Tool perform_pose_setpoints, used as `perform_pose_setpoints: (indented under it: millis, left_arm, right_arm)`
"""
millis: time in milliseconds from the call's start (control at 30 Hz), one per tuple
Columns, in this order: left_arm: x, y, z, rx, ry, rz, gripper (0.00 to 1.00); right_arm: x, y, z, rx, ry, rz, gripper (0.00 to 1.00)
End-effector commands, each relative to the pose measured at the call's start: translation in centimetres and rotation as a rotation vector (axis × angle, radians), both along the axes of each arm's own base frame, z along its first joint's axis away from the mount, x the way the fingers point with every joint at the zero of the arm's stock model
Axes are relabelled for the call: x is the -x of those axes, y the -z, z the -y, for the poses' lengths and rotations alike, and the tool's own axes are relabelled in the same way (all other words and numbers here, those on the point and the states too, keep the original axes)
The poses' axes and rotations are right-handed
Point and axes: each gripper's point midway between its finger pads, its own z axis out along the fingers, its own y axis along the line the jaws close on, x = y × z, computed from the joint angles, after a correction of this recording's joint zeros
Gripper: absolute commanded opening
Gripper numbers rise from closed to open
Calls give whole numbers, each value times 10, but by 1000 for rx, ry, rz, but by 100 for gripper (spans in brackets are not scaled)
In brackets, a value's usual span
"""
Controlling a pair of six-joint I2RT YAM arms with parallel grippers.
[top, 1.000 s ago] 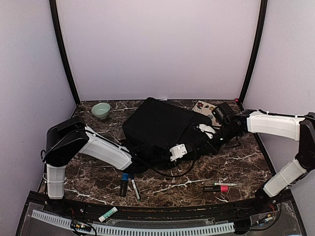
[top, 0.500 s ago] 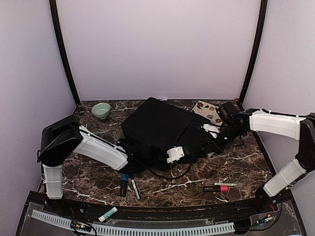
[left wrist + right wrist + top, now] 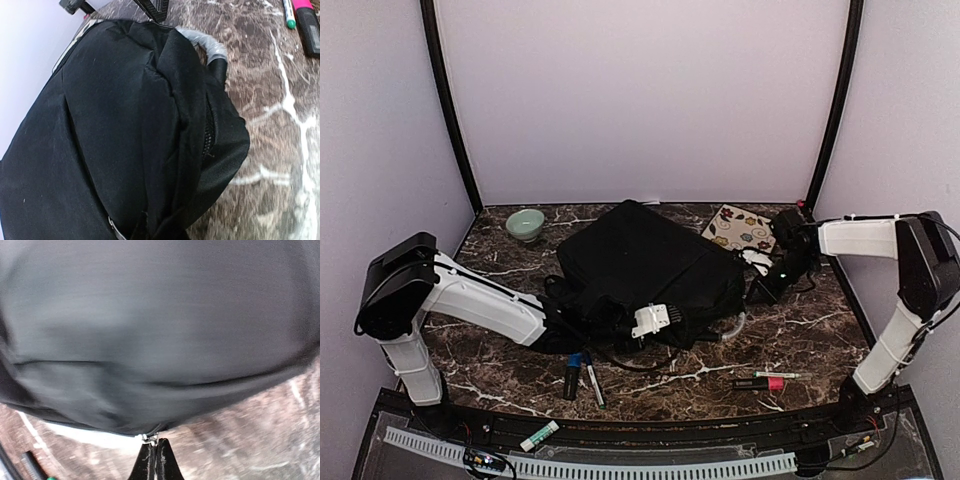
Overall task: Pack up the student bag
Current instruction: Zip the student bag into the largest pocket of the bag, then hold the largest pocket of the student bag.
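Note:
The student bag (image 3: pixel 640 262) is a large black backpack lying flat mid-table. It fills the left wrist view (image 3: pixel 115 135) and the right wrist view (image 3: pixel 160 325). My left gripper (image 3: pixel 678 328) is at the bag's near edge. Its fingers do not show in the left wrist view, where the fabric bunches toward the bottom as if pinched. My right gripper (image 3: pixel 153 447) is at the bag's right edge (image 3: pixel 767 283), shut on a small metal zipper pull (image 3: pixel 150 438).
A floral notebook (image 3: pixel 740 228) lies behind the right gripper and a green bowl (image 3: pixel 525 224) at the back left. A pink highlighter (image 3: pixel 760 383) and green pen (image 3: pixel 782 374) lie front right. A blue-capped marker (image 3: pixel 572 375) and pen (image 3: pixel 592 381) lie front left. A silver-wrapped handle (image 3: pixel 206 42) sticks out of the bag.
The left arm has drawn back to the left and the bag has slid left with it. The right gripper has stayed at the bag's right edge, and more of the notebook shows.

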Motion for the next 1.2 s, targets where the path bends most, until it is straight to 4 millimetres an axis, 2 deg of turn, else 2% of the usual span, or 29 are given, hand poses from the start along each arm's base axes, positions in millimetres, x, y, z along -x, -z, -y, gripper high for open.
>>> perform_pose_setpoints:
  millis: [0, 67, 100, 167, 233, 300, 467, 567, 633, 733, 867, 1067, 1167]
  left_arm:
    - [-6, 7, -63, -143, -185, 8, 0]
    - [-13, 6, -82, -167, -261, 22, 2]
    - [-16, 5, -92, -172, -306, 26, 7]
    - [-19, 0, -107, -162, -373, 14, 23]
    - [-14, -10, -113, -123, -383, -11, 40]
    - [-2, -26, -106, -47, -340, -63, 47]
    - [21, -86, -74, 167, -240, -132, 65]
    - [27, -110, -48, 298, -178, -193, 67]
    - [29, -115, -30, 368, -142, -229, 67]
    - [29, -109, -6, 414, -94, -269, 67]
    - [28, -91, 19, 395, -67, -328, 68]
    - [27, -56, 29, 349, -84, -383, 68]
    - [22, -41, 29, 309, -114, -379, 58]
  right_arm:
    - [-41, 1, 22, 79, 62, 97, 0]
    - [-45, -3, 17, 58, 55, 101, 0]
    - [-45, -6, 14, 39, 48, 99, 0]
    - [-41, -12, 4, -3, 27, 91, 0]
    - [-30, -19, -11, -43, -16, 77, 0]
    - [-15, -24, -30, -67, -78, 69, 0]
    - [26, -44, -76, -140, -225, 52, 0]
    - [43, -68, -101, -201, -281, 78, 0]
    - [53, -78, -117, -239, -311, 68, 0]
    - [66, -83, -136, -259, -353, 51, 0]
    - [76, -82, -147, -276, -377, 30, 0]
    - [81, -79, -152, -292, -380, 17, 0]
    - [82, -76, -152, -292, -376, 12, 0]
